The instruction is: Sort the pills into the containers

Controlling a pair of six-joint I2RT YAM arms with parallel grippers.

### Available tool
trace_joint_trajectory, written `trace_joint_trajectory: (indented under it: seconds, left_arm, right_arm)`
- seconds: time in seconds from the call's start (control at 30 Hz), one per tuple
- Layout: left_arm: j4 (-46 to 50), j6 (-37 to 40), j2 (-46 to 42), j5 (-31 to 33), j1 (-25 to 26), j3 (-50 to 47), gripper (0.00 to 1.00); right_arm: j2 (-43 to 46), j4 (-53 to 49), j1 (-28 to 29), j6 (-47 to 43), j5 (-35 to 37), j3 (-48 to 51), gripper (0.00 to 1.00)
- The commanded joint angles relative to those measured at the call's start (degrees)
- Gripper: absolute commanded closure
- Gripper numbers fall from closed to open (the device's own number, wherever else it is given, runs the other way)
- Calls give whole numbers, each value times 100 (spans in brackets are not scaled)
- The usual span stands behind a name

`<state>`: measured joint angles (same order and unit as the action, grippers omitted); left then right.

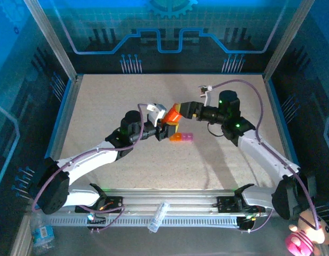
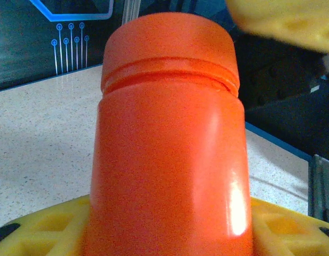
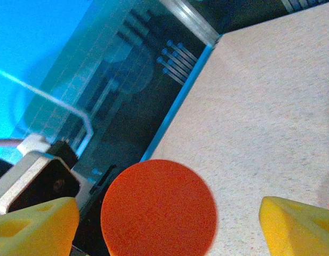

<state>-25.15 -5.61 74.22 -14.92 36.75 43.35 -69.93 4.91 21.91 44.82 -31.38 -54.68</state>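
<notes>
An orange bottle (image 2: 170,144) with a round cap (image 3: 158,208) is held above the middle of the table, with my left gripper (image 2: 167,234) shut on its body; yellow fingers (image 2: 41,226) flank it low in the left wrist view. From above, the bottle (image 1: 170,114) lies between the two grippers. My right gripper (image 3: 164,226) faces the cap end-on and stands open, its pads (image 3: 298,226) apart from the cap on both sides. The containers (image 1: 181,137), a small orange and pink strip, lie on the table just below the bottle. The pills are hidden.
The speckled table (image 1: 111,101) is bounded by a blue rim (image 1: 63,106) and dark panels. On the front rail lies a clear plastic tube (image 1: 158,216). A pink toy (image 1: 303,240) sits at the front right, a blue packet (image 1: 42,234) at the front left.
</notes>
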Motion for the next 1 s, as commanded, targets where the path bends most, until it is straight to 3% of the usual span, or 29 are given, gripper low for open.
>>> trace_joint_trajectory:
  seconds: [0.0, 0.2, 0.67, 0.87, 0.97]
  left_arm:
    - [98, 365, -142, 135, 20, 171, 100]
    - [384, 706, -17, 207, 32, 271, 100]
    - [546, 851, 93, 182, 51, 448, 100]
    - [546, 851, 93, 184, 60, 437, 100]
    - [530, 842, 111, 191, 65, 438, 100]
  right_arm:
    - [483, -611, -280, 764, 755, -179, 11]
    - [621, -1439, -285, 1458, 1363, -417, 12]
    - [-328, -1829, 632, 1249, 1668, -1221, 14]
    - [-377, -1705, 813, 1240, 1599, -1106, 24]
    - [-324, -1645, 823, 1227, 1546, -992, 37]
